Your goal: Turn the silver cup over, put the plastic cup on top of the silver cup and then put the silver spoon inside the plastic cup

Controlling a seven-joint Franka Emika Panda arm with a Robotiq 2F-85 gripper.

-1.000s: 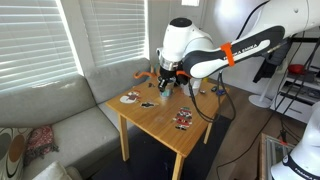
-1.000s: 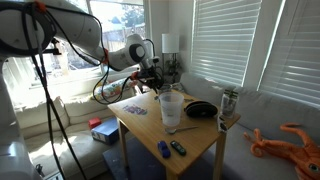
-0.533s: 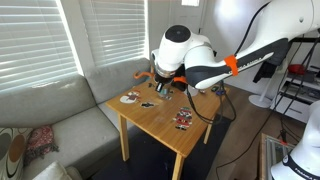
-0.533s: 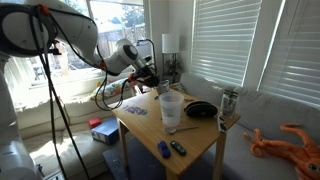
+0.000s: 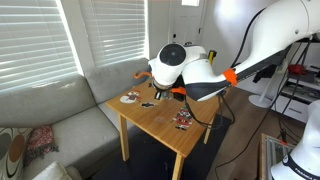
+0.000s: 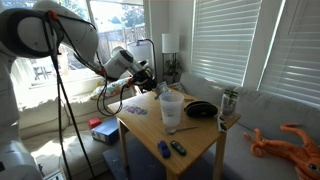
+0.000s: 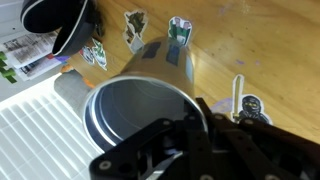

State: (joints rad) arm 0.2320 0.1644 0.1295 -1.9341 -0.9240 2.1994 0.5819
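Note:
In the wrist view the silver cup (image 7: 140, 95) fills the middle, tipped on its side above the wooden table (image 7: 260, 50), its open mouth facing the camera. My gripper (image 7: 200, 112) is shut on its rim, one finger inside and one outside. The silver spoon (image 7: 237, 92) lies on the table just in front of the plastic cup. The plastic cup (image 6: 171, 108) stands upright in the middle of the table in an exterior view, to the right of my gripper (image 6: 150, 82). In an exterior view my gripper (image 5: 165, 92) hangs over the table's far side.
A black case (image 6: 201, 110) sits behind the plastic cup and shows at the wrist view's top left (image 7: 60, 20). Stickers (image 7: 180, 30) lie on the table. A can-like object (image 6: 229, 103) stands at the table's far edge. A sofa (image 5: 50, 110) borders the table.
The wrist has rotated and dipped a little over the table's edge, tipping the held silver cup. The plastic cup and case have not moved.

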